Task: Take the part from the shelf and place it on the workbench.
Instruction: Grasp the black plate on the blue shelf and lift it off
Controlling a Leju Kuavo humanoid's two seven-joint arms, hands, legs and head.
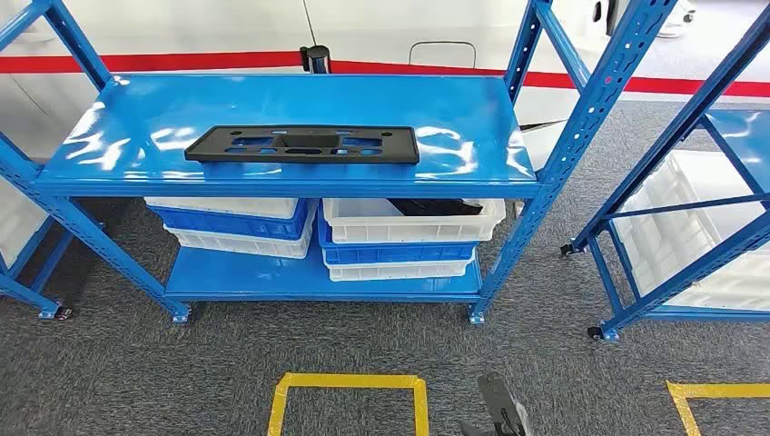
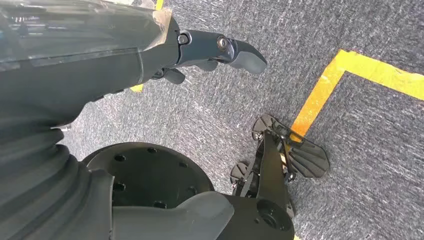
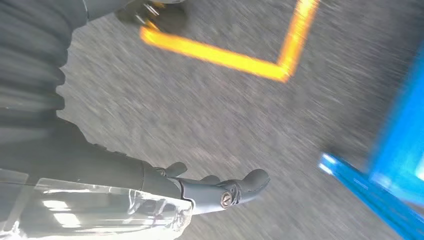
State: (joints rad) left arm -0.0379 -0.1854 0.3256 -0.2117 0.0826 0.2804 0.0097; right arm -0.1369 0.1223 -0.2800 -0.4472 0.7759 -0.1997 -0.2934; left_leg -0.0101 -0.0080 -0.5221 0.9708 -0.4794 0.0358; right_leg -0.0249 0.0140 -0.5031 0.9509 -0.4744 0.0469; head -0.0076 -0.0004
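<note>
A flat black plastic part (image 1: 302, 143) with several cut-outs lies lengthwise in the middle of the top board of the blue shelf (image 1: 136, 136), straight ahead in the head view. My left hand (image 2: 210, 52) hangs over grey carpet, thumb stretched out, fingers apart, holding nothing. My right hand (image 3: 215, 187) also hangs above the carpet with its thumb extended and nothing in it. The right wrist view is blurred. Both hands are far below the part and well away from it.
Stacked blue and white crates (image 1: 238, 222) (image 1: 409, 232) fill the shelf's lower board. A second blue rack (image 1: 690, 200) with white crates stands at the right. Yellow tape squares (image 1: 350, 386) (image 1: 717, 392) mark the grey carpet. A blue rack frame (image 3: 400, 150) is near my right hand.
</note>
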